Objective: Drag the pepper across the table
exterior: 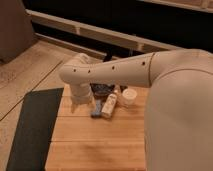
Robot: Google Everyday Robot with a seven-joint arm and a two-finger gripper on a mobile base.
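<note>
1. Bamboo-wood planks with visible seams make up the large, light tabletop (95,145), which stands on a pale speckled floor beside a dark railing.
2. At the tabletop's far left corner, the pincer (78,102) hangs well above the surface under the bent wrist of the cream robot arm (115,67). It is partly open, but whether it has hold of anything cannot be told.
3. No small, slender red-orange chili pepper can be made out anywhere. It may lie hidden beneath the wrist, but that is a guess.
4. Just right of the pincer lies a blue rectangular block (95,109), and touching or nearly touching that is a tipped white bottle with a brownish label (109,106).
5. Behind those two sits a dark round bowl (102,90). Further right stands a white round cup (129,96).
6. Well to the pincer's left, a dark grey mat (30,130) covers the floor.
7. The pepper is likely light, smooth-skinned and slightly soft. It would probably pivot or slip if nudged at a tip, so a gentle hold across its thicker middle seems safest for dragging.
</note>
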